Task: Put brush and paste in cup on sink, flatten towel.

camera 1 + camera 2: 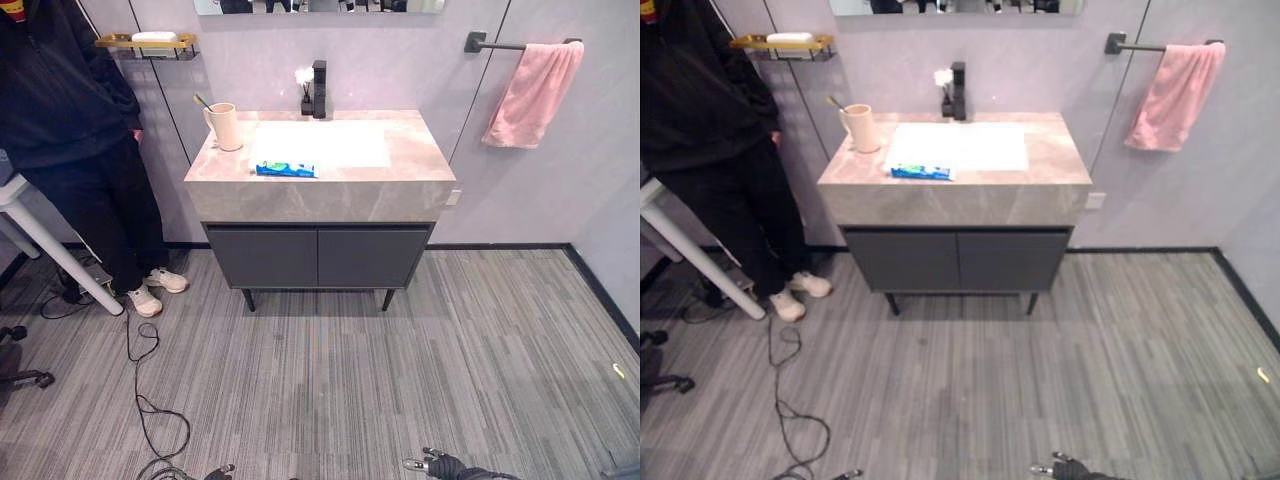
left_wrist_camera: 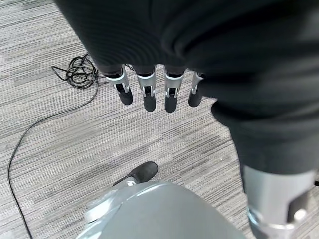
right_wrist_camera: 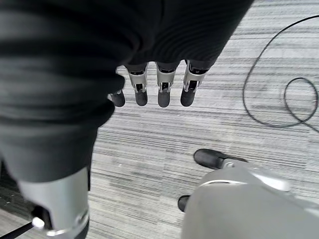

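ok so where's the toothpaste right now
The toothpaste lies flat on the sink counter's front edge, right of the cup.

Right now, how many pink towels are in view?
1. The pink cloth towel hangs bunched over the dark metal wall bar, to the right of the grey stone sink counter. No other towel is visible; the closed grey cabinet below could hide more.

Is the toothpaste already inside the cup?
No, the toothpaste lies flat on the sink's front edge, apart from the cup, which stands at the left corner.
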{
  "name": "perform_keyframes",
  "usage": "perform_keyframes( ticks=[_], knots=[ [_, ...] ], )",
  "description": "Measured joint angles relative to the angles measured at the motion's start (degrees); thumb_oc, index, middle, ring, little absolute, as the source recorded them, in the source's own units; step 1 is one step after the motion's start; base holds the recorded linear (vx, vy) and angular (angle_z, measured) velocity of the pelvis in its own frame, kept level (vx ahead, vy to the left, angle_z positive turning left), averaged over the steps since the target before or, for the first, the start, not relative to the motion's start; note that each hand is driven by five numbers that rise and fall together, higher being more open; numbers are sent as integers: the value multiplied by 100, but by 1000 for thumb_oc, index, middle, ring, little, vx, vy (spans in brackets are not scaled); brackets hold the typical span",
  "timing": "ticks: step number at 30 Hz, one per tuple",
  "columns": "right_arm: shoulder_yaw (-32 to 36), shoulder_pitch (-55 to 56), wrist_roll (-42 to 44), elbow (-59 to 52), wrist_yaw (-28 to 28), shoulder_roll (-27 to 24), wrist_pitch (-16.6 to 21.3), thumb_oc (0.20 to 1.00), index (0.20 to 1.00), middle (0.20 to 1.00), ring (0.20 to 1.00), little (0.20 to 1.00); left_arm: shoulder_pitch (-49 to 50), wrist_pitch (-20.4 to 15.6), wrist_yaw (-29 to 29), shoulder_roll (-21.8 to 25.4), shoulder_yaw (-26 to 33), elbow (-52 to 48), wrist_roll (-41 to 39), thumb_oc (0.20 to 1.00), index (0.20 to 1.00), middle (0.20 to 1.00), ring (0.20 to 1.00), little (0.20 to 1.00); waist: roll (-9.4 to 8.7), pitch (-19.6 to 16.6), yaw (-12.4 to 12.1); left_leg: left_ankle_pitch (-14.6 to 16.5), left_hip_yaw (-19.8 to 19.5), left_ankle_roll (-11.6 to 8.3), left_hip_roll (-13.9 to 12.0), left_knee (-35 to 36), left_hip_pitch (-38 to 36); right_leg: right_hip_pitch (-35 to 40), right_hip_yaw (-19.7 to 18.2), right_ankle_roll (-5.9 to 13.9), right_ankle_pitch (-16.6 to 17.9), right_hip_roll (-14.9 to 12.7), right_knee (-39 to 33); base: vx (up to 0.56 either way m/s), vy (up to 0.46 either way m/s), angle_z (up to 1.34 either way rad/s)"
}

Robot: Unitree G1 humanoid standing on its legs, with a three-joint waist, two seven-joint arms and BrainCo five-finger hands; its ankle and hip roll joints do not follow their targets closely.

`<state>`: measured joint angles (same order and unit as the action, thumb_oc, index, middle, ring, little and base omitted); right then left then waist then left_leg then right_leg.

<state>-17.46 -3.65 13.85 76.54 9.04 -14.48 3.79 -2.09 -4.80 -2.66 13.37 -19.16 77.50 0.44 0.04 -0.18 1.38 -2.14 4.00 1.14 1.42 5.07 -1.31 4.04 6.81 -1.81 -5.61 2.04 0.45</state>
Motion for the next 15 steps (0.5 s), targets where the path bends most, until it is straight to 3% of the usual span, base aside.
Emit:
perform_keyframes(
  ticks=[15],
  knots=[
    [5, 135, 25, 59, 132, 41, -8, 1000, 1000, 1000, 1000, 1000, 161, 5, -57, -12, 110, 62, -74, 1000, 1000, 1000, 1000, 1000, 21, -122, 29, 11, 33, 10, -7, 7, -51, 20, -21, 0, 1, 4, -2, 1, 0, 0]
  ],
)
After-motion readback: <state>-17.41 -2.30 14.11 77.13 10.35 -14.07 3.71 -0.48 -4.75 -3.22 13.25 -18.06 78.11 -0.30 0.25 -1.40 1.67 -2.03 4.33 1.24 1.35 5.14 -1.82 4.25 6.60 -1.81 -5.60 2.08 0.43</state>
